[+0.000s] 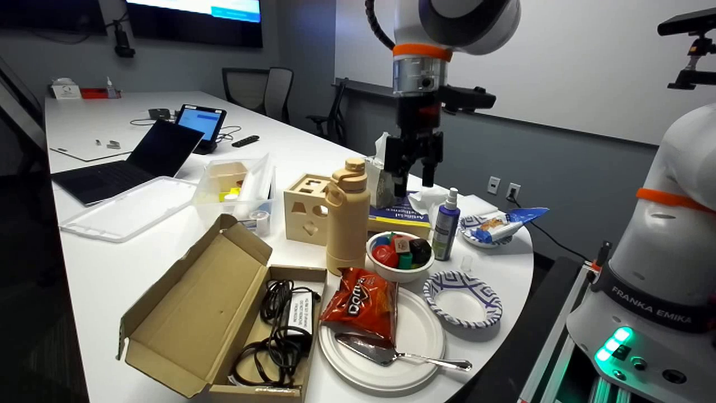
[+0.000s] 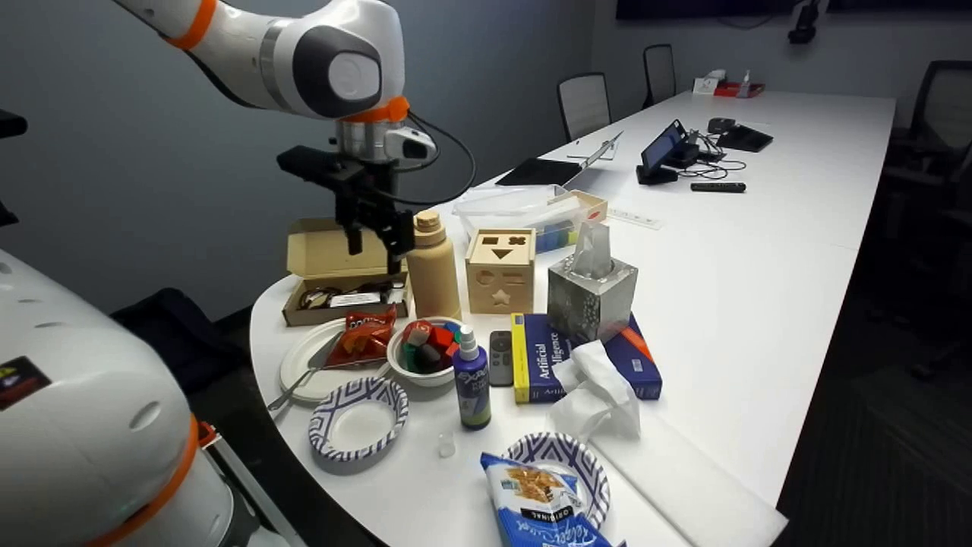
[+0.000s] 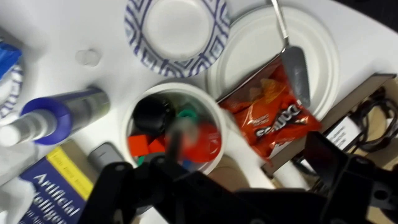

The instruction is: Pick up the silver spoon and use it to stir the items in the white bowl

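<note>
Cardboard box (image 1: pixel 193 308): near left. Silver spoon (image 1: pixel 381 354), server-shaped: on plate (image 1: pixel 422 324), unlifted. Gripper (image 1: pixel 414 184): spread, empty. White bowl (image 1: pixel 400 275), items (image 1: pixel 401 245): stirring apparently outstanding.

Silver server (image 1: pixel 376 352) was of shiny metal, white bowl (image 1: pixel 400 275) matt, snack bag (image 1: pixel 361 307) glossy film, shape box (image 2: pixel 500 272) plain wood.

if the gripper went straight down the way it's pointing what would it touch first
Probably the items in the white bowl, or its rim. The open gripper points down roughly there, but depth is unclear; possibly the Doritos bag first.
</note>
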### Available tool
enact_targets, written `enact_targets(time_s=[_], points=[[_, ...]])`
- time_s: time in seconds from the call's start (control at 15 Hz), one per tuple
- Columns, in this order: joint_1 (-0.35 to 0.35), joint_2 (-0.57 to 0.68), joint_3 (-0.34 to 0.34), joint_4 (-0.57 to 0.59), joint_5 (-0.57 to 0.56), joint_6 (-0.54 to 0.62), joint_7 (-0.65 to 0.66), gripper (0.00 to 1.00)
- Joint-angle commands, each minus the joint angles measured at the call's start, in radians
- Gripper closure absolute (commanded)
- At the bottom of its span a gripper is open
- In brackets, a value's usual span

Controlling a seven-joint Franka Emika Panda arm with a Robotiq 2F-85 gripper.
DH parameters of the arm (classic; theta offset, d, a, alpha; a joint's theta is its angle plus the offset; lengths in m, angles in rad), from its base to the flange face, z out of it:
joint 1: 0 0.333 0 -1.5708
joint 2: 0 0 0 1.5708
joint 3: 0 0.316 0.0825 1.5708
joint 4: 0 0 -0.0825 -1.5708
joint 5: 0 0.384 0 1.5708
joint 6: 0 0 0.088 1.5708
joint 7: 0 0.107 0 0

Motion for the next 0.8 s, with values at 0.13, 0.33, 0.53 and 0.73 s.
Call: enact_targets(time_s=[0.13,0.33,0.53,0.73], points=[[0.196,0.012,-0.002,-0.168,0.389,0.1,-0.206,0.0],[0.261,0.11,0.022,-0.153,0.582,0.172,-0.317,0.0],[0.284,0.2,0.061,-0.154,0.766,0.285,-0.443,0.0],[0.278,0.28,0.105,-0.154,0.885,0.36,-0.551,0.0]])
